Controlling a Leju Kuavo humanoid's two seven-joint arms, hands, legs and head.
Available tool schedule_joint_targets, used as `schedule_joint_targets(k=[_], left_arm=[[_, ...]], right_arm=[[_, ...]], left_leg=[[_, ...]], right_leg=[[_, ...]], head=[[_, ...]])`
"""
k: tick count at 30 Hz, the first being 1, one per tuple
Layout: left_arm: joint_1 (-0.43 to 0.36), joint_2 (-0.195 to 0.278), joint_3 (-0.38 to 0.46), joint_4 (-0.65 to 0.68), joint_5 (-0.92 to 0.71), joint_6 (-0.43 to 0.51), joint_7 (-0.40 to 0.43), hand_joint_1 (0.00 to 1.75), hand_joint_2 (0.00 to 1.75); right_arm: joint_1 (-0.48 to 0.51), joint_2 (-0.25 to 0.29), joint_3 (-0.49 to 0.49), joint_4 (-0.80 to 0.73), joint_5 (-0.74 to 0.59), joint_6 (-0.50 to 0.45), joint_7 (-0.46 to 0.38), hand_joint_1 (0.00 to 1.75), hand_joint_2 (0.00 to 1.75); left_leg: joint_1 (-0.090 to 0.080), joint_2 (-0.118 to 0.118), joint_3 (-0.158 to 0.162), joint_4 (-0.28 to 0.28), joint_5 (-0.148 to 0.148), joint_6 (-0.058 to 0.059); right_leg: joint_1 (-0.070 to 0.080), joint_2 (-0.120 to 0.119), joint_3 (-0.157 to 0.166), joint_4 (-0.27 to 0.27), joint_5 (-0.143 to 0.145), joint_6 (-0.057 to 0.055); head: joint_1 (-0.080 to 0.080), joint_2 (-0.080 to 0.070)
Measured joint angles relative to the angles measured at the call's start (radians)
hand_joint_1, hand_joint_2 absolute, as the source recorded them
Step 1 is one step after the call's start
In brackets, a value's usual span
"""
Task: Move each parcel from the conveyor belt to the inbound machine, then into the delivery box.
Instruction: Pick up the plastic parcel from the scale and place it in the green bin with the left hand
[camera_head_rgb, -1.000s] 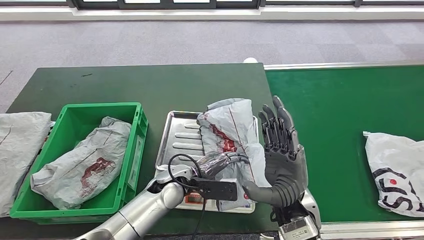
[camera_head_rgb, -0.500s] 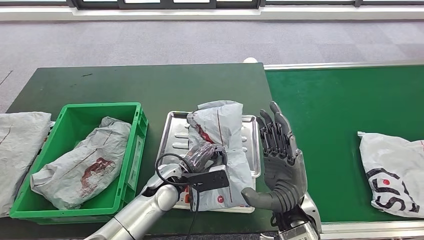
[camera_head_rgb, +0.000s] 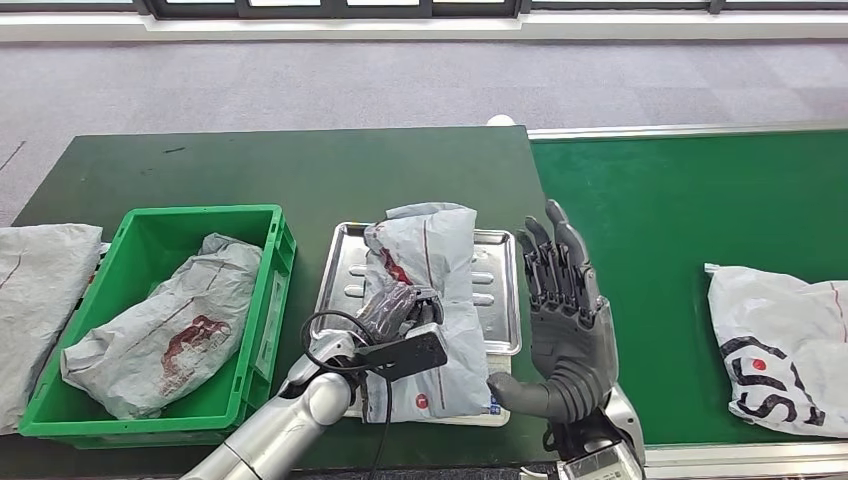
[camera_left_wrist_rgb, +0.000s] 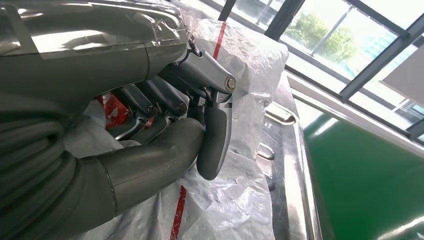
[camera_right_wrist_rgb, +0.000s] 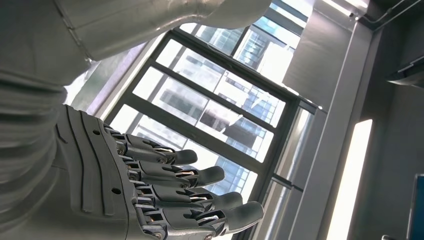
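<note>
Left hand (camera_head_rgb: 398, 308) is letting go of a grey parcel (camera_head_rgb: 432, 290), fingers (camera_left_wrist_rgb: 212, 125) opening; the parcel rests on the steel tray (camera_head_rgb: 345, 262) of the inbound machine. Right hand (camera_head_rgb: 562, 310) is held upright just beside the tray, fingers (camera_right_wrist_rgb: 200, 175) spread, nothing gripped. Second parcel (camera_head_rgb: 165, 325) lies in the green box (camera_head_rgb: 255, 215). Third parcel (camera_head_rgb: 785, 345) lies on the belt (camera_head_rgb: 660, 220).
</note>
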Motion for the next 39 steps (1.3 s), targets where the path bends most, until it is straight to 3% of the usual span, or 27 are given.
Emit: schedule_joint_targets(k=[2,10,24,28,34,39], left_arm=[[0.009,0.003,0.002,-0.017,0.001,0.006,-0.001,0.0,0.0],[0.014,0.001,-0.001,-0.019,-0.032,-0.069,0.028,0.0,0.0],[-0.008,-0.013,-0.018,0.031,-0.033,-0.101,0.028,0.0,0.0],[-0.012,-0.013,-0.029,0.039,-0.035,-0.118,0.035,0.0,1.75],[-0.029,-0.019,-0.069,0.086,-0.075,-0.133,0.043,0.0,1.75],[-0.047,-0.031,-0.119,0.147,-0.205,-0.053,0.088,0.0,1.75]], right_arm=[[-0.001,-0.002,0.0,0.0,-0.003,-0.007,0.0,0.0,1.75],[-0.011,-0.005,0.0,0.016,-0.011,-0.014,-0.017,0.0,1.75],[-0.049,-0.005,0.001,0.043,-0.023,0.007,-0.011,0.0,1.75],[-0.055,-0.005,0.001,0.049,-0.026,0.011,-0.01,0.0,1.75],[-0.063,-0.006,0.001,0.059,-0.029,0.014,-0.012,0.0,1.75],[-0.064,-0.008,0.001,0.062,-0.024,0.015,-0.016,0.0,1.75]], left_leg=[[0.0,0.0,0.0,0.0,0.0,0.0],[0.0,0.0,0.0,0.0,0.0,0.0],[0.0,0.0,0.0,0.0,0.0,0.0],[0.0,0.0,0.0,0.0,0.0,0.0],[0.0,0.0,0.0,0.0,0.0,0.0],[0.0,-0.001,0.001,0.0,0.0,0.0]], right_leg=[[0.0,0.0,0.0,0.0,0.0,0.0],[0.0,0.0,0.0,0.0,0.0,0.0],[0.0,0.0,0.0,0.0,0.0,0.0],[0.0,0.0,0.0,0.0,0.0,0.0],[0.0,0.0,0.0,0.0,0.0,0.0],[0.0,-0.001,0.001,0.0,0.0,0.0]], head=[[0.0,0.0],[0.0,0.0],[0.0,0.0],[0.0,0.0],[0.0,0.0],[0.0,0.0]])
